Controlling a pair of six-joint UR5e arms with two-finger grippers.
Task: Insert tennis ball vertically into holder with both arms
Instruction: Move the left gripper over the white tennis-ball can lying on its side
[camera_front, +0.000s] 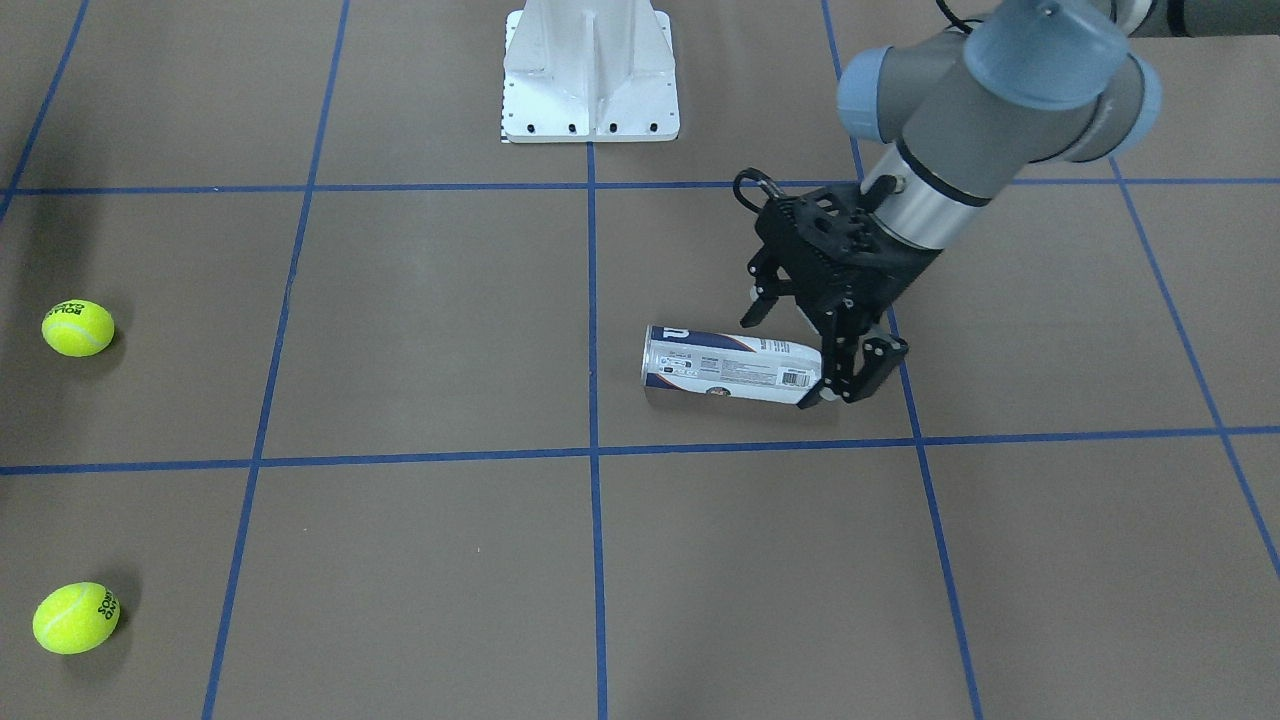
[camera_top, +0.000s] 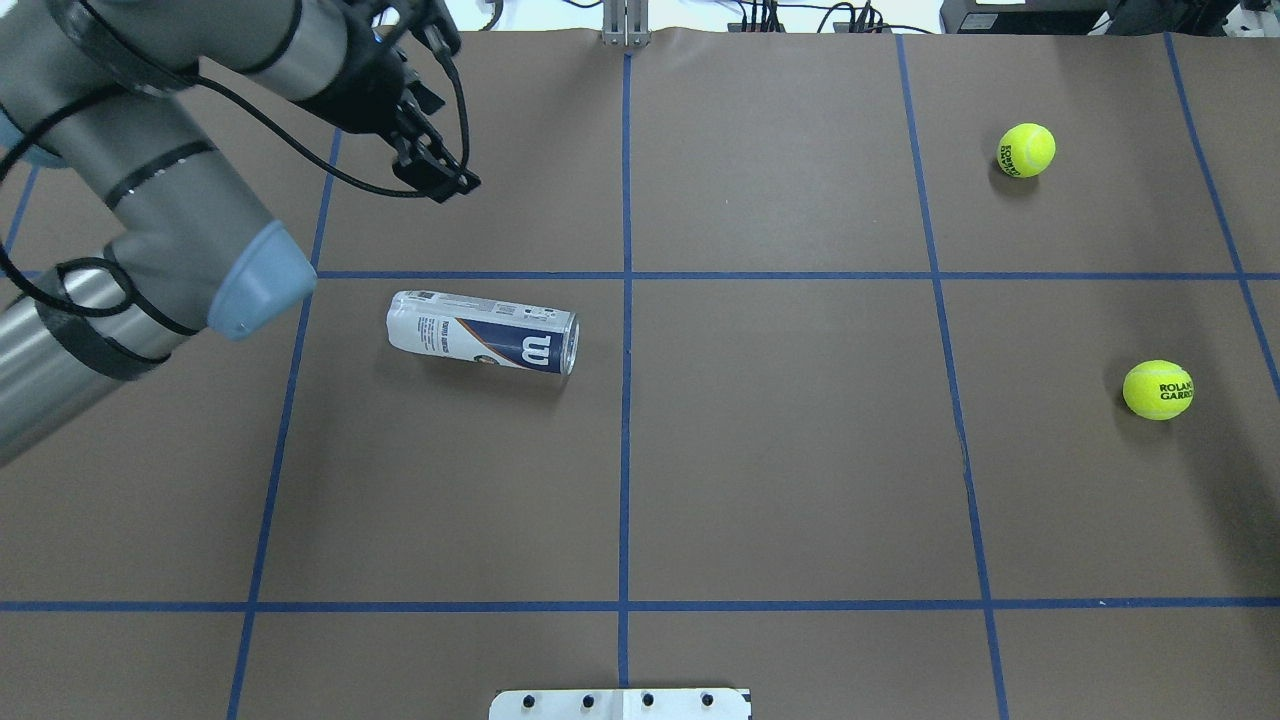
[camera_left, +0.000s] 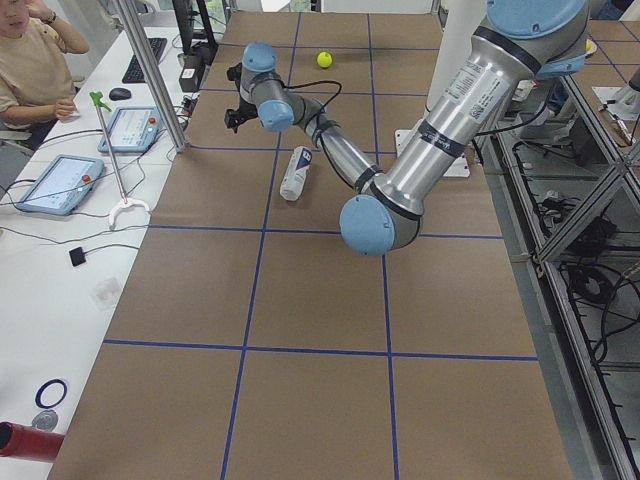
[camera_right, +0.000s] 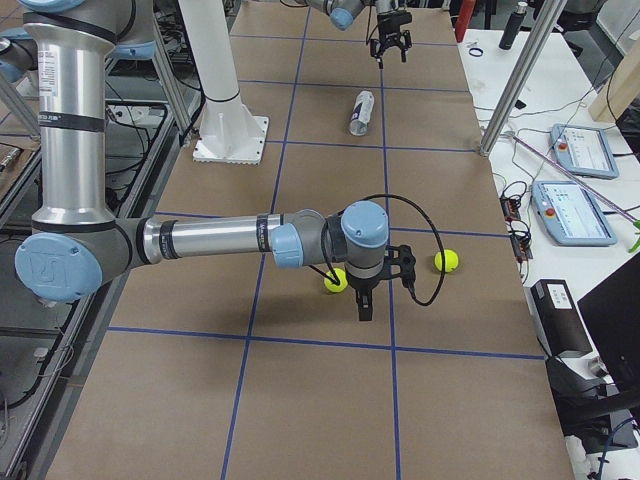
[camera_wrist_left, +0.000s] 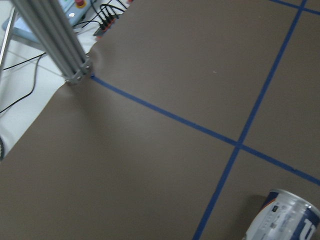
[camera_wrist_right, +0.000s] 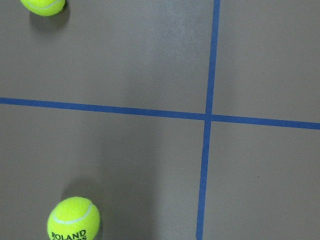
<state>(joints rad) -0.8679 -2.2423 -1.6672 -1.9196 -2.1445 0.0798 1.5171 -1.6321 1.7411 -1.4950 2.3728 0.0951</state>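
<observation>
The holder (camera_top: 483, 331), a clear tube with a navy and white label, lies on its side left of the table's middle line; it also shows in the front view (camera_front: 735, 365) and the left wrist view (camera_wrist_left: 285, 217). My left gripper (camera_front: 781, 358) is open and empty. It hangs above the table just beyond the tube's far side (camera_top: 440, 172). Two tennis balls (camera_top: 1026, 150) (camera_top: 1158, 390) lie on the right side. My right gripper (camera_right: 378, 288) hovers over the balls (camera_wrist_right: 73, 218) (camera_wrist_right: 44, 5); it is open.
The white pedestal base (camera_front: 590, 70) stands at the robot's edge (camera_top: 620, 703). A metal post (camera_wrist_left: 55, 35) rises at the far table edge. An operator (camera_left: 30, 50) sits beyond that edge beside tablets (camera_right: 570, 210). Blue tape lines grid the brown table.
</observation>
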